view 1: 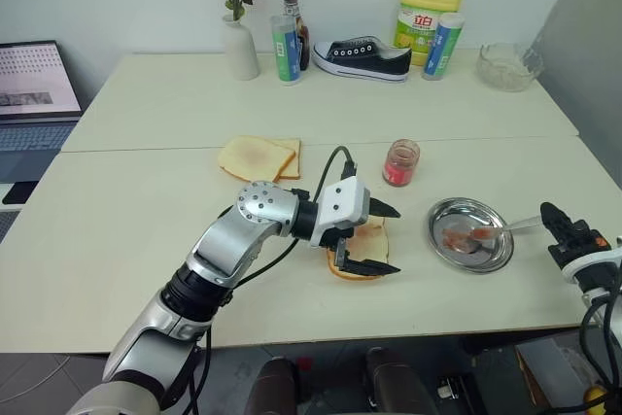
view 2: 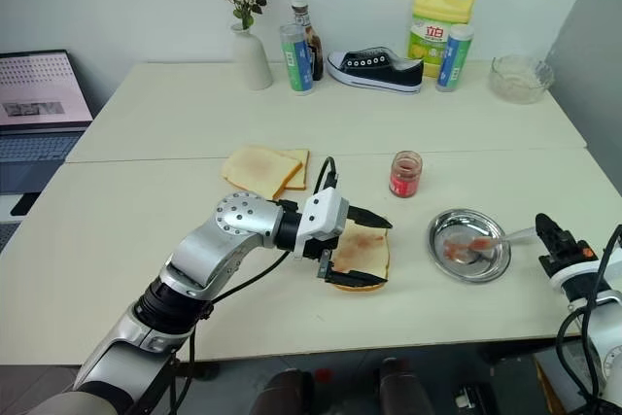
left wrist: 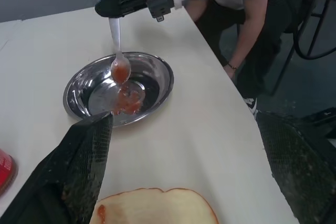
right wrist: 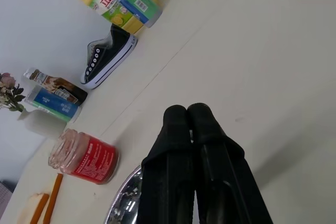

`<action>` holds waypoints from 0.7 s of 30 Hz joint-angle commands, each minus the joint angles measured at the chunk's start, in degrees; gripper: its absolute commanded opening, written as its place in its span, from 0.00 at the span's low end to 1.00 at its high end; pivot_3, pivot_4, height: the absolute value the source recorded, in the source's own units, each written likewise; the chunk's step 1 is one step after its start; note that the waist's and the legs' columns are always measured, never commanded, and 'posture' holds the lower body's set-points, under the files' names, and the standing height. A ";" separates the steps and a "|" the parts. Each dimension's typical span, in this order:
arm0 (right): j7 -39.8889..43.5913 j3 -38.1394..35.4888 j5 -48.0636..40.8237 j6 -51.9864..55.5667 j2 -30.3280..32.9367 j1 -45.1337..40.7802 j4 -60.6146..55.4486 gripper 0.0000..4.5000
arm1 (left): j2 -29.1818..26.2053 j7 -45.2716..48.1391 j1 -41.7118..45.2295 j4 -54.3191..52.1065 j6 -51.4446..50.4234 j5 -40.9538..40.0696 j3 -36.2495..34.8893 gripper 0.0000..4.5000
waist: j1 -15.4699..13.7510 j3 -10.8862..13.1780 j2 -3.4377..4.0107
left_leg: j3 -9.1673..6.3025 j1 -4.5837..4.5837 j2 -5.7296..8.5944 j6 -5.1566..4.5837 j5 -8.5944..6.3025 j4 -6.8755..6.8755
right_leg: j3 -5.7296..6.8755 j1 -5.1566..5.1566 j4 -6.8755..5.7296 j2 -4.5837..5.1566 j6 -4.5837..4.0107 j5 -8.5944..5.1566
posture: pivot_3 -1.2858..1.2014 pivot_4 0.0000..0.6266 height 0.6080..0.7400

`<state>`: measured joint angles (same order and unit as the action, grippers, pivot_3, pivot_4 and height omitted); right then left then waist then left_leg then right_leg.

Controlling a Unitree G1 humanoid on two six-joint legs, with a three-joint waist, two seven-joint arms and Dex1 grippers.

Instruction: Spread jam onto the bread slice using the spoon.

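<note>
While the bread slice (view 2: 362, 252) lies flat on the cream table (view 1: 146, 201), the left gripper (view 2: 357, 251) is seen right over it with its two black fingers (view 2: 369, 218) spread wide, one past the slice's far edge and one along its near edge, nothing held between them. A reddish smear of jam (view 2: 363, 237) can be made out on the slice's far part, under the upper finger.

Everything else is placed off that slice, so here goes. To its right, near but apart, a round silver metal dish (view 1: 496, 240) is set on the table, with blobs of the same red jam in its middle. The spoon (view 1: 498, 229) is held over that dish, its bowl loaded with jam and hanging just above the dish floor, its handle running out over the dish's right rim. That handle is pinched in the right gripper (view 1: 550, 213), fingers shut tight together, seen further right of the slice, near the table's edge.

Behind the slice and a bit to the right, the small glass jar (view 1: 400, 162) with the red label is stood upright, lid off. Behind it and to the left, two more bread slices (view 1: 259, 156) are stacked, overlapping. Way back along the wall, a white vase (view 1: 240, 48), a couple of bottles (view 1: 289, 42), a black sneaker (view 1: 362, 56), the yellow detergent jug (view 1: 432, 2) and a clear glass bowl (view 1: 508, 66) are lined up.
</note>
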<state>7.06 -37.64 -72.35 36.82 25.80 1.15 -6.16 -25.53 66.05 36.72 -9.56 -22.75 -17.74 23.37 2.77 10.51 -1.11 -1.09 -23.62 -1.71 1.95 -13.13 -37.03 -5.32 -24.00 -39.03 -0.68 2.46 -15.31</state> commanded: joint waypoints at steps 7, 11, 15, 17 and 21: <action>6.85 0.69 3.84 -1.13 -0.03 -4.54 7.02 0.05 | -0.70 -0.29 0.43 -3.15 -1.09 -0.44 -1.53 1.00 | 0.02 -0.01 0.02 | 0.00 0.01 0.00 0.00 0.00 0.00 | 0.00 0.01 0.00 0.00 0.00 0.00 | 0.52 0.24 1.00; 7.53 0.76 4.35 -0.33 -0.09 -5.02 7.79 0.32 | -0.91 -0.51 0.46 -3.13 -1.01 -0.34 -1.63 1.00 | 0.02 -0.01 0.03 | -0.01 0.02 0.00 0.00 0.00 0.00 | 0.01 0.02 -0.01 0.00 0.00 0.00 | 0.52 0.24 1.00; 8.00 0.43 4.58 0.02 0.10 -5.06 8.45 0.64 | -1.10 -0.69 0.70 -3.02 -1.07 -0.36 -1.87 1.00 | 0.02 -0.01 0.03 | -0.01 0.02 0.00 0.00 0.00 0.00 | 0.01 0.02 -0.01 0.00 0.00 0.00 | 0.52 0.24 1.00; 7.97 0.09 4.53 0.24 0.23 -4.96 8.38 0.80 | -1.28 -0.72 0.66 -3.10 -1.14 -0.41 -1.98 1.00 | 0.02 -0.01 0.03 | -0.01 0.02 0.00 0.00 0.00 0.00 | 0.01 0.02 -0.01 0.00 0.00 0.00 | 0.52 0.24 1.00; 7.69 -1.01 4.40 0.51 1.09 -4.80 8.13 0.99 | -1.50 -0.74 0.54 -3.40 -1.47 -0.50 -2.19 1.00 | 0.02 -0.01 0.03 | -0.01 0.02 0.00 0.00 0.00 0.00 | 0.01 0.02 -0.01 0.00 0.00 0.00 | 0.52 0.24 1.00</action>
<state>14.19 -36.61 -67.65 37.48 25.71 -3.39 2.81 -26.83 65.57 36.71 -10.79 -24.45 -17.77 22.64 2.80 10.50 -1.09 -1.09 -23.60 -1.71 1.95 -13.13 -37.03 -5.31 -23.98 -39.04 -0.68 2.46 -15.30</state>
